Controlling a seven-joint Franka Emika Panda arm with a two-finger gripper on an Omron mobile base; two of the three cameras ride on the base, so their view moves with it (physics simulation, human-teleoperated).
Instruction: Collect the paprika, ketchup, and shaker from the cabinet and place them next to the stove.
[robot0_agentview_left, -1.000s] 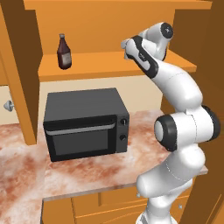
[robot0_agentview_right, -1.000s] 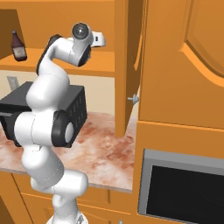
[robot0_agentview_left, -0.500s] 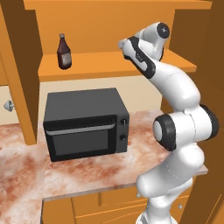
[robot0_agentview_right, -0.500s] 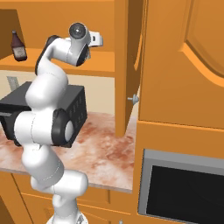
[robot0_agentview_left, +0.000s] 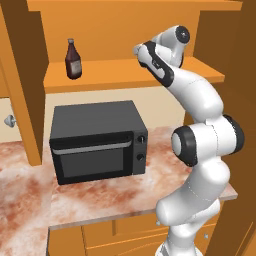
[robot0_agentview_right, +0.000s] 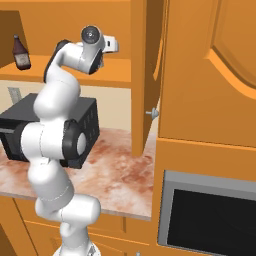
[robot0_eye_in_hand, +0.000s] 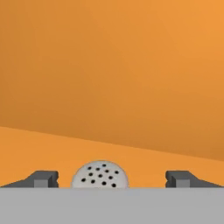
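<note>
Orange cabinet (robot0_agentview_left: 130, 75) wood fills your backdrop, and your gripper (robot0_eye_in_hand: 111, 179) sits right up at the shelf with its jaws spread wide, one dark fingertip (robot0_eye_in_hand: 43, 178) on each side of the shaker (robot0_eye_in_hand: 99, 176). You can see its pale, hole-dotted top poking up between them, touching neither, so nothing is gripped. Below the shelf, you've got the black microwave (robot0_agentview_left: 97, 141) on the marbled counter (robot0_agentview_left: 30, 200). Farther along the same shelf, well apart from your hand, the ketchup (robot0_agentview_left: 73, 59) stands upright near the left end.
</note>
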